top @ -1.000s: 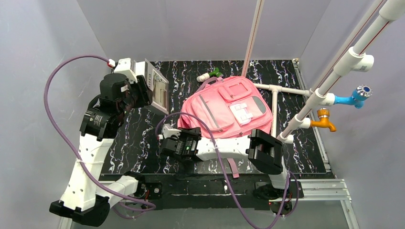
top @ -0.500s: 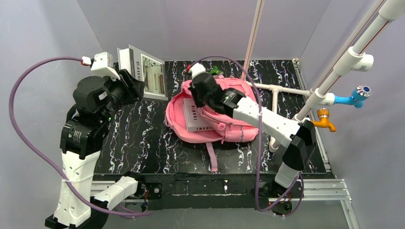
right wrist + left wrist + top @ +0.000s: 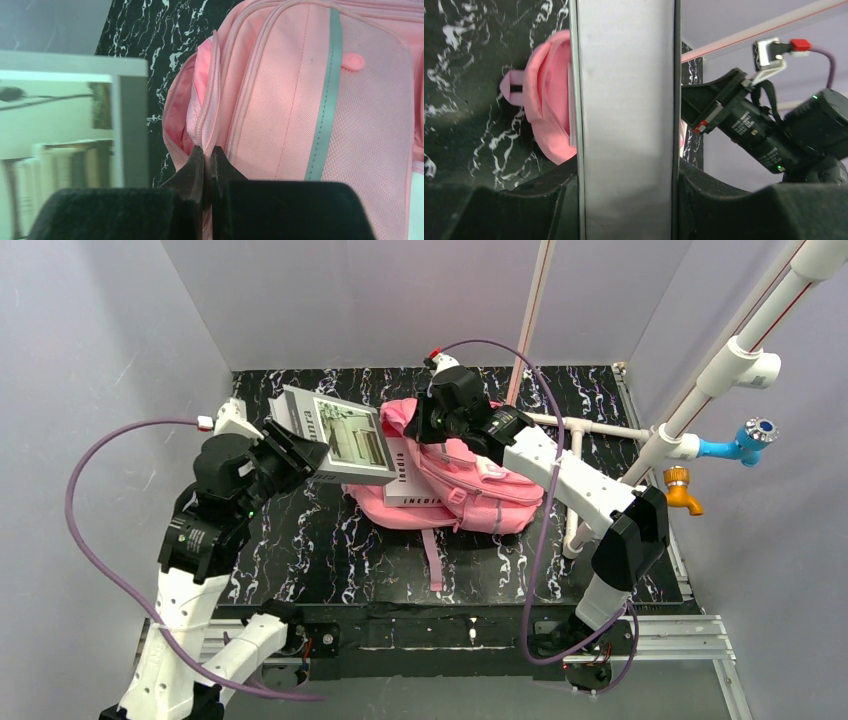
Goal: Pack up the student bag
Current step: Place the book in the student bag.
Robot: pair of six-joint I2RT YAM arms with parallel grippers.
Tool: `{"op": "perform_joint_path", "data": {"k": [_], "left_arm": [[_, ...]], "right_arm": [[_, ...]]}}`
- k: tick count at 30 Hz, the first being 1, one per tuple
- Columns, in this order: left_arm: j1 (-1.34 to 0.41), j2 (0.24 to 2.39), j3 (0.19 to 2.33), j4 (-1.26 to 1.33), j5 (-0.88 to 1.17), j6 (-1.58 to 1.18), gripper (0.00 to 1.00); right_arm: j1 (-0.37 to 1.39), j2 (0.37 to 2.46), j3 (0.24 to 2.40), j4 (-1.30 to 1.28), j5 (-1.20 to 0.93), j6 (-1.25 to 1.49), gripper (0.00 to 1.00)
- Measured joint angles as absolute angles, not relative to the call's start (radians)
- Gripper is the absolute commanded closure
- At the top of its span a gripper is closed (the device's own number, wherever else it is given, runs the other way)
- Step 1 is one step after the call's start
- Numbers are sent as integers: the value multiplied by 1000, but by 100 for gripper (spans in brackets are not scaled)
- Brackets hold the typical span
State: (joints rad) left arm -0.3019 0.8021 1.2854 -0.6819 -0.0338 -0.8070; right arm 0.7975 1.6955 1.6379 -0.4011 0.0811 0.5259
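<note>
Tabletop [image 3: 290, 540] of black marbled sheet fills the middle of the overhead view. On it, just above the centre of the frame, lies the student bag [image 3: 480, 500], pink with a grey stripe. Its main compartment gapes toward the left of the frame, and one pink strap [image 3: 432, 562] trails toward the bottom edge.

A grey book [image 3: 345, 437] hangs tilted above the tabletop at upper left of centre. In the overhead view its right corner overlaps the bag's open mouth. The left gripper [image 3: 300, 453] has its fingers clamped on the book's left end, and in the left wrist view the book's grey cover fills the centre between the two dark fingers.

A white book [image 3: 410, 492] with dark lettering sits in the opening, partly sticking out at the bag's left side.

The right gripper [image 3: 207, 161] reaches in from the right of the frame. Its fingers are pinched tight on the pink zip edge of the opening, at the bag's upper side.

A white pipe frame [image 3: 576, 455] lies right of the bag. Further right are a blue tap [image 3: 745, 440] and a brass tap [image 3: 682, 492].
</note>
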Motion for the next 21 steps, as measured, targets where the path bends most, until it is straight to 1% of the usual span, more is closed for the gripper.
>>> {"op": "perform_joint_path", "data": {"k": [8, 12, 17, 21], "left_arm": [[-302, 804, 1142, -644, -31, -970, 100], [-301, 812, 1059, -556, 9, -1013, 100], [-297, 908, 985, -408, 95, -1079, 100], [-293, 996, 957, -329, 124, -1097, 100]], "right_arm": [[778, 1695, 1638, -378, 68, 584, 99], [772, 1695, 1638, -377, 52, 589, 99], [765, 1695, 1638, -377, 24, 591, 99], [759, 1695, 1638, -375, -8, 596, 99]]}}
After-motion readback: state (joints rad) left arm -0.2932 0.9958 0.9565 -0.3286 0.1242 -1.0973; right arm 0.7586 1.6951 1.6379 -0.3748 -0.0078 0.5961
